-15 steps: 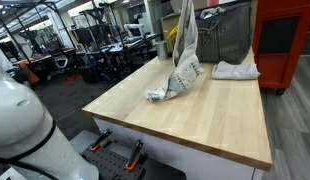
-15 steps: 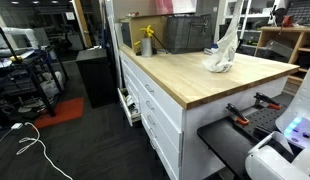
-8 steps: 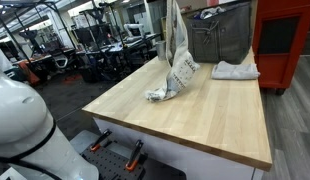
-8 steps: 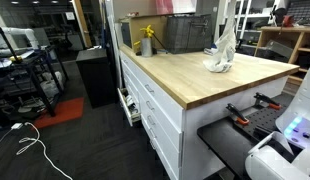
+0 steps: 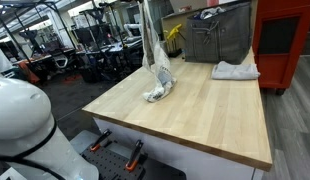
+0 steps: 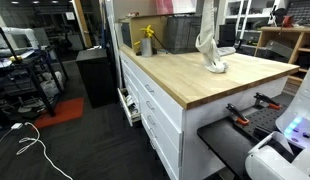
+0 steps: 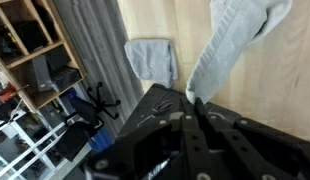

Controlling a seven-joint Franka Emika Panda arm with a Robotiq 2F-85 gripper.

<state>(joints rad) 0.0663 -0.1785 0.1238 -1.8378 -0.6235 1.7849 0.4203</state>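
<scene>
A long white-grey cloth [image 5: 156, 62] hangs stretched upward over the wooden table [image 5: 217, 122]. Its lower end bunches on the tabletop. In the wrist view my gripper [image 7: 192, 101] is shut on the cloth's [image 7: 233, 42] top end, which trails away from the jaws toward the table. In both exterior views the cloth [image 6: 207, 46] runs up out of the top of the picture, so the gripper itself is hidden there.
A second, folded white cloth [image 5: 235, 70] [image 7: 152, 57] lies near the table's back edge. A grey bin [image 5: 220, 38] and a grey can with something yellow in it stand at the back. A red cabinet [image 5: 286, 40] stands beyond the table.
The hanging cloth has swung sideways across the table, leftward in both exterior views, and now hangs narrower and straighter. Its lower end has stayed in about the same spot.
</scene>
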